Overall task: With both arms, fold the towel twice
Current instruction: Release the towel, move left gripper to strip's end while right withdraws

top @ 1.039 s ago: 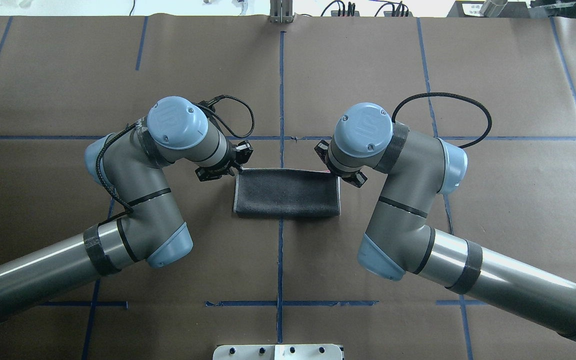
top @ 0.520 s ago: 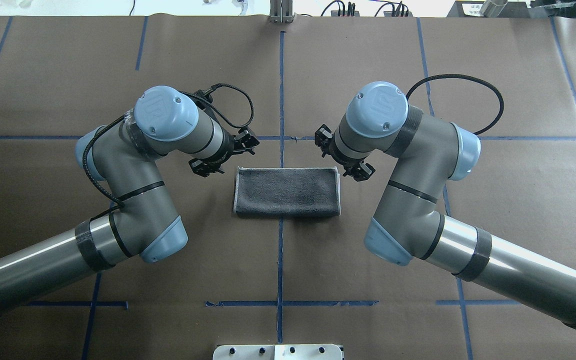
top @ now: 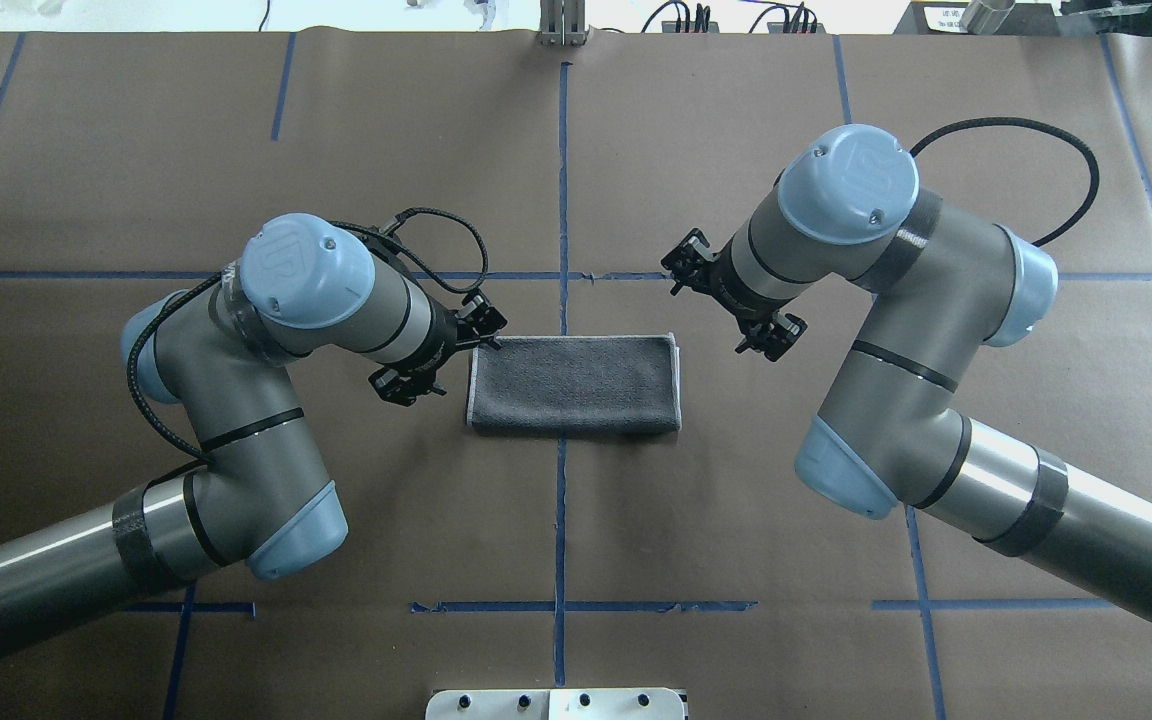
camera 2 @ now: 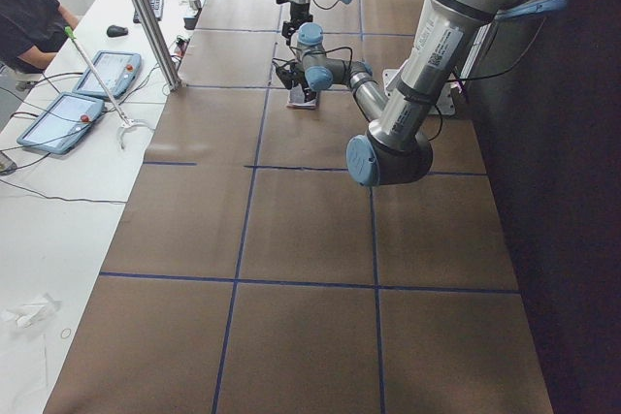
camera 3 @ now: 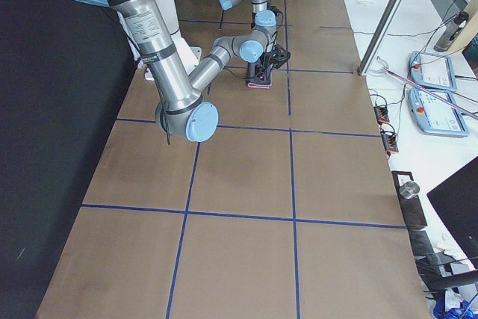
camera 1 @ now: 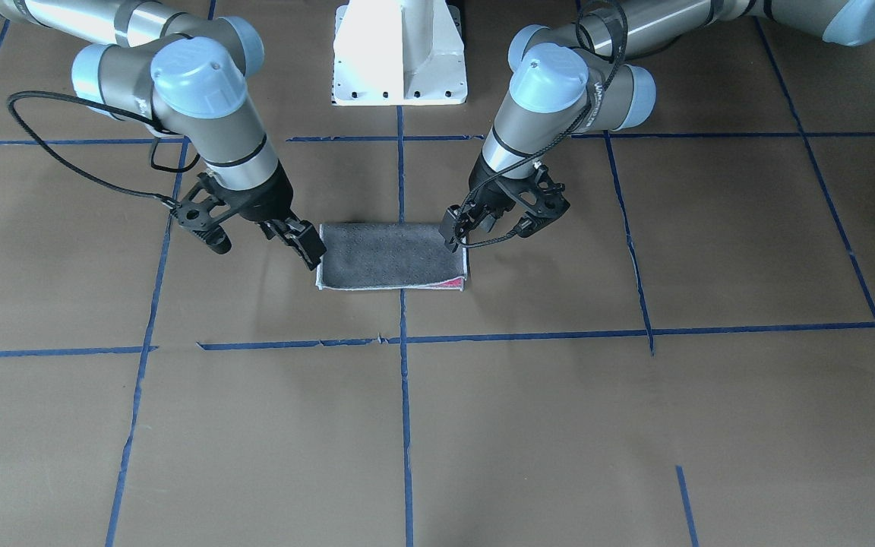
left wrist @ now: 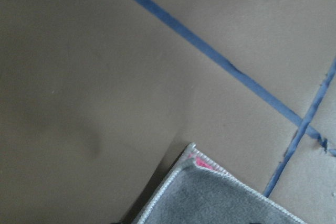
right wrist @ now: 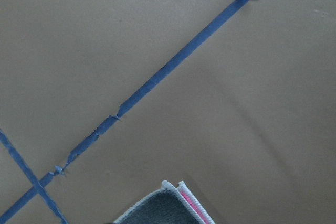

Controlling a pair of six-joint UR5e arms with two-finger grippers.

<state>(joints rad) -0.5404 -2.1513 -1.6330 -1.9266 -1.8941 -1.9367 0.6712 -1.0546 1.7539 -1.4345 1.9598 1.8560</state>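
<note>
The towel [top: 574,385] lies flat near the table's middle, folded into a rectangle with its grey face up. A pink edge shows at its far side in the front view [camera 1: 449,283]. My left gripper [top: 441,352] is open and empty, just off the towel's left short edge by the far left corner. My right gripper [top: 731,300] is open and empty, a little beyond the towel's far right corner. In the front view the left gripper [camera 1: 494,226] and the right gripper [camera 1: 263,241] flank the towel [camera 1: 390,254]. Each wrist view shows one towel corner [left wrist: 210,198] [right wrist: 163,208].
Blue tape lines [top: 563,200] grid the brown table cover. The white pedestal base [camera 1: 399,53] stands at the robot's side. A metal post [camera 2: 146,16] and tablets [camera 2: 58,118] stand on the operators' white bench beyond the table's far edge.
Both grippers have drawn away from the towel's far corners. The right one moved out to the right and farther away. The left one moved up and slightly nearer. The towel stayed flat.
</note>
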